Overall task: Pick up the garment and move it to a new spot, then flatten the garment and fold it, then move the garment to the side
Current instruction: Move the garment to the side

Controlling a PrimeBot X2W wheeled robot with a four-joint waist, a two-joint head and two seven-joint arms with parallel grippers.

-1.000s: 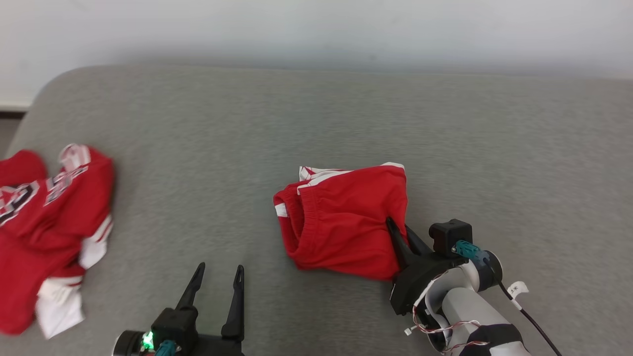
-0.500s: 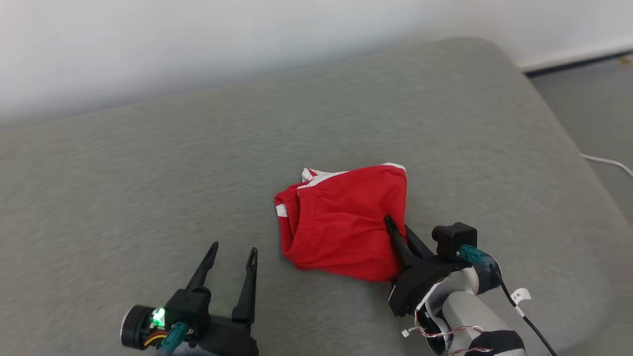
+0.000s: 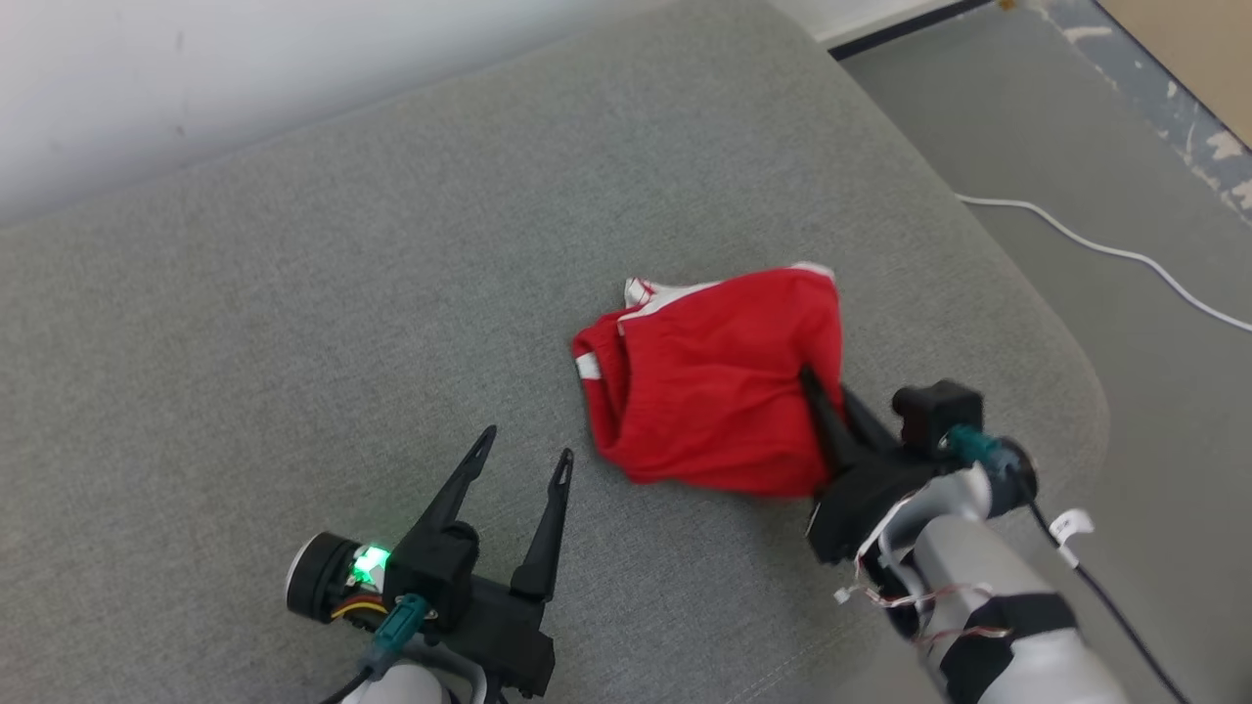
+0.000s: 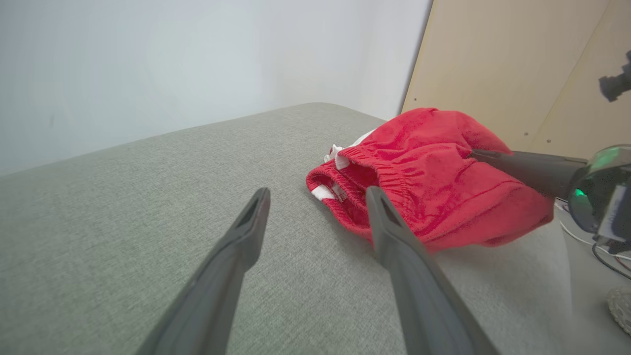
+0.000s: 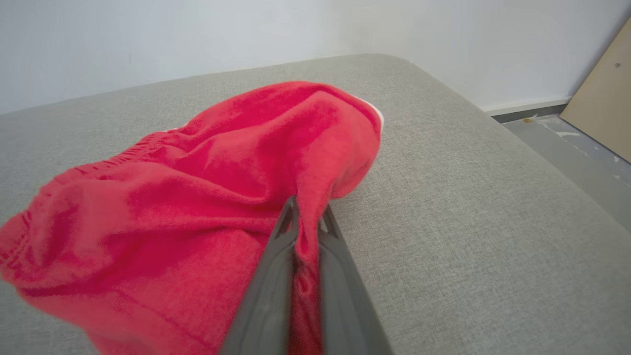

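Right gripper [image 3: 808, 376] clamped on red garment [image 3: 714, 391]; left gripper [image 3: 528, 442] spread wide, empty. Cable tag [image 3: 1071, 525] writing unreadable.

No legible text, brand, number or sign found.
White tag [image 3: 1073, 525], lower right of head view: too small to read.
Red garment [image 3: 719, 391]: no lettering readable on visible faces, any view.
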